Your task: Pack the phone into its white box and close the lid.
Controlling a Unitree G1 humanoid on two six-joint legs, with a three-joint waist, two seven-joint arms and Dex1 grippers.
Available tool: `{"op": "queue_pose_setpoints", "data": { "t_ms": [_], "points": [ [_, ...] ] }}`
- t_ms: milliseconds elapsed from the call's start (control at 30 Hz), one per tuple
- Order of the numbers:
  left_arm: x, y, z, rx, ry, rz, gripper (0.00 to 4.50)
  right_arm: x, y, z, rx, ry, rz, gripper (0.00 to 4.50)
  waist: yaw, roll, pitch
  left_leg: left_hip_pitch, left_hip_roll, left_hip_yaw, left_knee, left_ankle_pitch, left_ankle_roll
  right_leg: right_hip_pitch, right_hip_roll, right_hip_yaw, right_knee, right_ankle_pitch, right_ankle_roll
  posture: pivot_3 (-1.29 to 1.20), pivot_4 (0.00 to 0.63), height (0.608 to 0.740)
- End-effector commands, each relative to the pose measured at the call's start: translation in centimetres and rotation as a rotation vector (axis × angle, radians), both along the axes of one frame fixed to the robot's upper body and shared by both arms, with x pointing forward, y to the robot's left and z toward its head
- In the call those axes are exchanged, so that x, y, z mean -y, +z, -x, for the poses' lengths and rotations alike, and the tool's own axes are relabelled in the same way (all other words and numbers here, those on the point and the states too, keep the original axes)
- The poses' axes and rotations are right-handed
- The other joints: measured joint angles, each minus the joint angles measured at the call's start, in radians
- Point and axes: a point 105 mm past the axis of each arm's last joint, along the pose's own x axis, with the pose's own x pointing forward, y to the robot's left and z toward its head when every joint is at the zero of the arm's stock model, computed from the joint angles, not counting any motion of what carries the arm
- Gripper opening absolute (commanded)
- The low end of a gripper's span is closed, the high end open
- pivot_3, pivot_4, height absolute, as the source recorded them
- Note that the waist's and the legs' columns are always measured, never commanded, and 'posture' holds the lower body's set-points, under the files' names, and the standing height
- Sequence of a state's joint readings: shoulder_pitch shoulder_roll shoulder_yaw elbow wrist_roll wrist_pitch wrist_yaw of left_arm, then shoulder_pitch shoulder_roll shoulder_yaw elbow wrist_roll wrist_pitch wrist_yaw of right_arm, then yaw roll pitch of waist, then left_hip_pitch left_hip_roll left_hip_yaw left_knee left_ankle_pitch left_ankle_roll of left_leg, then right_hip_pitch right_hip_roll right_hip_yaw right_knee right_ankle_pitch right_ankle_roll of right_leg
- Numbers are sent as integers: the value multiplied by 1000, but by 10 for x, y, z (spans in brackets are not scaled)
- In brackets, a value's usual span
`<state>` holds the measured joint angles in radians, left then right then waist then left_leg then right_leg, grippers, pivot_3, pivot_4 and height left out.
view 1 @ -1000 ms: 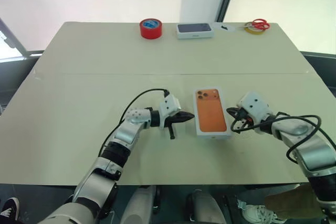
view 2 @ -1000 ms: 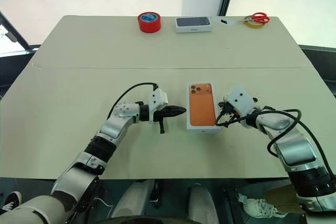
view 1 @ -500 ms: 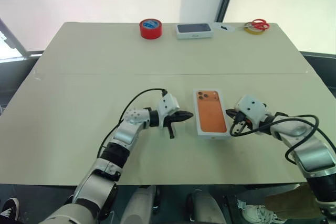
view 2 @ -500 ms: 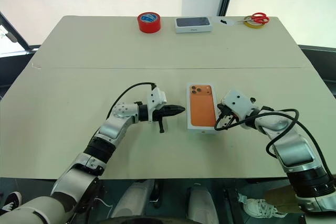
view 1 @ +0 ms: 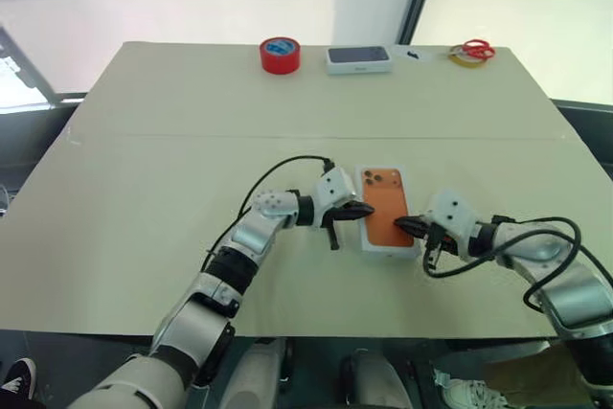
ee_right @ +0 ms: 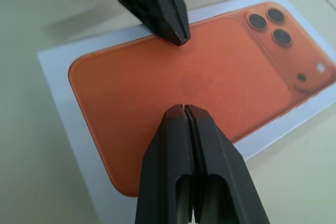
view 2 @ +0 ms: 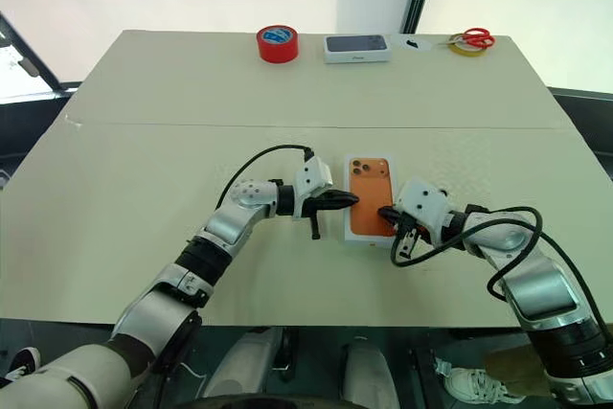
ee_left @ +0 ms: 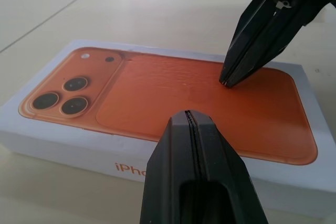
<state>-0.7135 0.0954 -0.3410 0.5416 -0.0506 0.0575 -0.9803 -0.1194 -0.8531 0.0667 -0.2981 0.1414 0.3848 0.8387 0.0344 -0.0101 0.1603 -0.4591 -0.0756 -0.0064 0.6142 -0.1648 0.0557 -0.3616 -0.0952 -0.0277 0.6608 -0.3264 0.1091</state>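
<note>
The lid [view 1: 384,212] sits on the box near the front of the table [view 1: 144,170], a white cardboard shell whose top carries an orange phone picture with three lenses at the far end; orange lettering runs along its left side wall in the left wrist view. It looks fully seated, though the seam with the tray beneath is hard to make out from here.

The left gripper [view 1: 368,211] has its two black fingers pressed together, the tip over the lid's left edge. The right gripper [view 1: 402,226] is likewise pinched closed with nothing between its fingers, its tip over the lid's right side. In the wrist views the two tips face each other across the orange print, close but apart.

The table's front edge lies just beyond the box on the near side; to the left and right there is bare tabletop, and a wide bare stretch runs toward the far edge.

A second ago both grippers stood off the lid's sides; both have now closed in over it.

Along the far edge stand a red tape roll [view 1: 280,55], a white box with a dark top [view 1: 357,59] and red-handled scissors [view 1: 471,49] on a yellow tape ring.
</note>
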Motion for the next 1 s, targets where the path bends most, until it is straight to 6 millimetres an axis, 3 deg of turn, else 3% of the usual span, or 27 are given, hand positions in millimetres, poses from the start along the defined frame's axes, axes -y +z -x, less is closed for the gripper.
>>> {"op": "queue_pose_setpoints", "data": {
  "t_ms": [33,67,133,300,333,400,533,633,800,900,1000],
  "points": [
    [-16,-20,0,-86,31,-58,539,2,-19,10,-100,-6,12,0,1,0,-2,1,0,0,0,-1,-1,2,0,0,-1,0,0,0,150,738],
    [-18,-17,-2,-79,41,-40,774,1,-16,10,-110,-11,-19,0,2,0,-2,1,0,0,0,-2,-1,2,0,0,-2,0,0,0,150,738],
    [-25,-4,-5,-69,54,25,1710,-1,-4,5,-112,-27,-114,535,2,-1,-2,2,0,0,0,-2,-1,3,0,0,-2,0,0,0,150,738],
    [-51,28,-10,-21,94,137,4186,-2,18,-1,-60,-14,-212,2846,1,-1,-1,0,0,0,-1,-2,-1,1,0,0,-2,0,0,0,150,738],
    [-58,32,-11,-14,109,146,4500,-1,22,-1,-53,-11,-232,3400,1,0,-1,-1,0,0,-1,-2,-1,-1,0,0,-2,0,0,0,150,738],
    [-82,37,-20,30,195,116,4500,2,29,4,-60,26,-260,4441,2,1,-1,-2,0,0,0,-2,-1,-1,0,0,-2,0,0,0,150,738],
    [-114,43,-18,21,264,89,4500,10,41,11,-65,62,-308,4478,2,1,0,-2,0,0,-1,-2,-1,-1,0,0,-2,0,0,0,150,738],
    [-153,39,-1,-55,283,53,4500,25,63,12,-42,64,-382,4478,0,2,0,-2,0,0,-1,-2,-1,-1,0,0,-2,0,0,0,150,738],
    [-196,44,7,-80,399,60,4500,46,56,13,-29,21,-313,4478,5,2,0,-1,1,0,-2,-2,-1,-1,-1,1,-2,0,-1,0,150,738],
    [-224,47,14,-70,470,45,4500,62,42,17,-40,-17,-254,4478,3,2,0,-2,0,0,-2,-2,-1,-1,-1,1,-3,0,-1,0,150,738],
    [-239,47,18,-64,503,29,4500,71,36,17,-43,-29,-227,4478,1,4,1,-2,0,1,-4,-2,-1,-2,-1,2,-5,0,-1,0,150,738]
  ]
}}
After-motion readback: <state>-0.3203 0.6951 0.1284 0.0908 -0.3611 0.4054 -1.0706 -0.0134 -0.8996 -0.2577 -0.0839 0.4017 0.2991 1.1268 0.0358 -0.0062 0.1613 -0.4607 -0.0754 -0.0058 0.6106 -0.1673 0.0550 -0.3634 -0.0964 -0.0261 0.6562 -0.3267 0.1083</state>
